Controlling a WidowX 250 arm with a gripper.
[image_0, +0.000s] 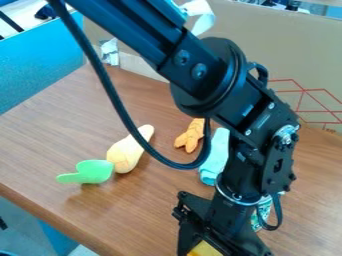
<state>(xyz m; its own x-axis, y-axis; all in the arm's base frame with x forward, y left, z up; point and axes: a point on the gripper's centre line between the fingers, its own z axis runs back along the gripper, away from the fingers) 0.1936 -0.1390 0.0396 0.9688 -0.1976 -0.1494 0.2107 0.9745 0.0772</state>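
Brown table (47, 135), arm (234, 107) bent, tool (206, 246) low.

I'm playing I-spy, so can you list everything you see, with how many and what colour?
Scoop: one, green, table's left
Squash-shaped toy: one, pale orange, beside the scoop
Bumpy toy: one, orange, mid-table
Folded cloth: one, light teal, partly behind the arm
Patterned thing: one, white and green, behind the arm
Yellow thing: one, at the pincer
Table: one, brown, underneath
Panel: one, blue, left
Board: one, tan, behind
Arm: one, black, from the top
Pincer: one, black, bottom
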